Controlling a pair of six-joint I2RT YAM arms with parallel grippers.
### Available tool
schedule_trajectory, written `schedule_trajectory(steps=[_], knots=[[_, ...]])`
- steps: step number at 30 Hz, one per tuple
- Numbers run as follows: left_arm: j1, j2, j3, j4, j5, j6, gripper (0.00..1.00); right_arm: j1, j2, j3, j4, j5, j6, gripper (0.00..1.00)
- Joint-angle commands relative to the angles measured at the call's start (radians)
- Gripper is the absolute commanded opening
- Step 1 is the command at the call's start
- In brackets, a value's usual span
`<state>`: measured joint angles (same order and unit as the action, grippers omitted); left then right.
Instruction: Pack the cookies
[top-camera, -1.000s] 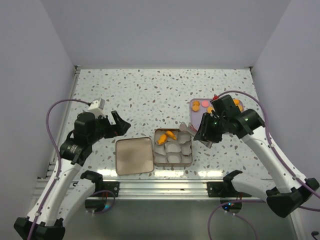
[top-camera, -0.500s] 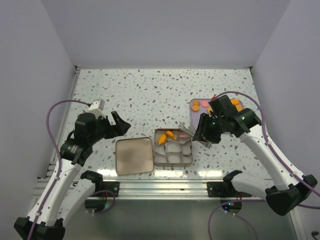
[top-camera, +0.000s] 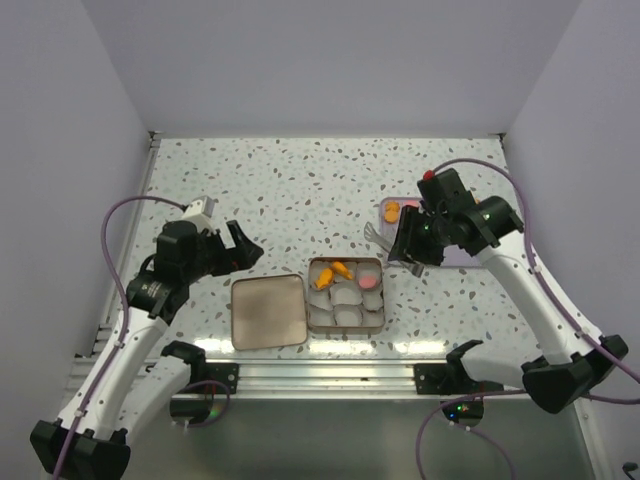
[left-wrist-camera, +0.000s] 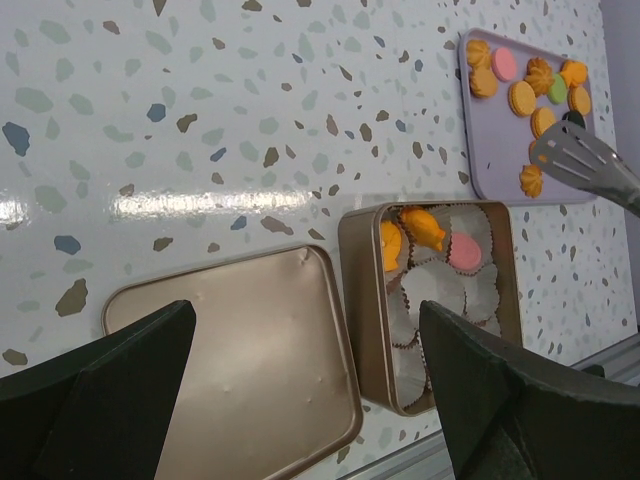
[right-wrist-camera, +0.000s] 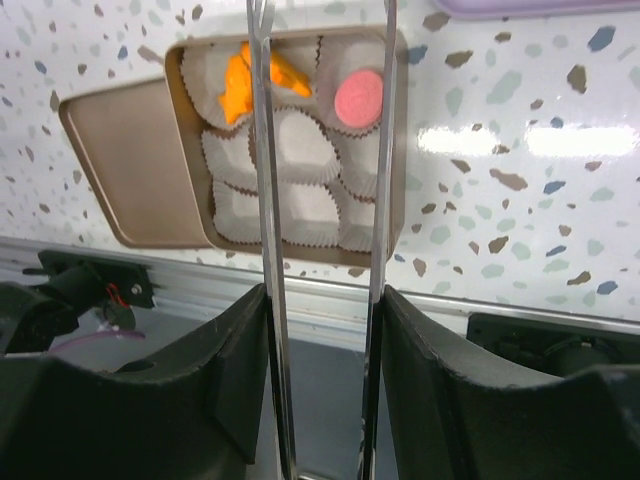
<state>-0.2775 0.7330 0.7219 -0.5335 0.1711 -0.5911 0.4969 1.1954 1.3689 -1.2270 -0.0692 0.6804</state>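
An open gold tin (top-camera: 309, 296) holds white paper cups. Two orange cookies (top-camera: 338, 271) lie in its far-left cup and one pink cookie (top-camera: 369, 282) in its far-right cup; they also show in the right wrist view, orange (right-wrist-camera: 250, 80) and pink (right-wrist-camera: 358, 97). Several orange cookies and a pink one (left-wrist-camera: 520, 97) lie on a lilac tray (left-wrist-camera: 490, 150). My right gripper (top-camera: 415, 245) (right-wrist-camera: 323, 295) is shut on metal tongs (right-wrist-camera: 266, 200), whose empty tips (top-camera: 375, 235) hover between tin and tray. My left gripper (top-camera: 240, 245) (left-wrist-camera: 305, 320) is open and empty above the lid.
The tin's gold lid (top-camera: 268, 311) lies flat just left of the tin, also seen in the left wrist view (left-wrist-camera: 230, 350). A metal rail (top-camera: 320, 372) runs along the table's near edge. My right arm covers most of the lilac tray in the top view.
My right gripper has lifted the tongs back from the tin toward the tray. A pink cookie now lies in the tin's far-right cup. The left arm has barely moved.
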Motion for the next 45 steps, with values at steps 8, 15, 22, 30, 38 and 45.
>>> schedule_trajectory(steps=[8, 15, 22, 30, 38, 45], knots=[[-0.005, 0.062, 0.091, 0.052, 0.005, 0.033, 1.0, -0.124, 0.216, 0.166, 0.03, 0.068, -0.119, 0.46], [-0.003, 0.134, 0.149, 0.052, 0.007, 0.085, 1.0, -0.132, 0.389, 0.283, 0.067, 0.13, -0.134, 0.46], [-0.003, 0.175, 0.197, 0.027, -0.004, 0.135, 1.0, -0.161, 0.478, 0.343, 0.058, 0.161, -0.147, 0.46], [-0.003, 0.21, 0.182, 0.055, 0.005, 0.142, 1.0, -0.166, 0.533, 0.357, 0.067, 0.138, -0.151, 0.46], [-0.003, 0.241, 0.175, 0.081, 0.013, 0.149, 1.0, -0.173, 0.576, 0.357, 0.064, 0.157, -0.159, 0.46], [-0.003, 0.244, 0.175, 0.075, 0.004, 0.152, 1.0, -0.175, 0.584, 0.325, 0.086, 0.134, -0.153, 0.46]])
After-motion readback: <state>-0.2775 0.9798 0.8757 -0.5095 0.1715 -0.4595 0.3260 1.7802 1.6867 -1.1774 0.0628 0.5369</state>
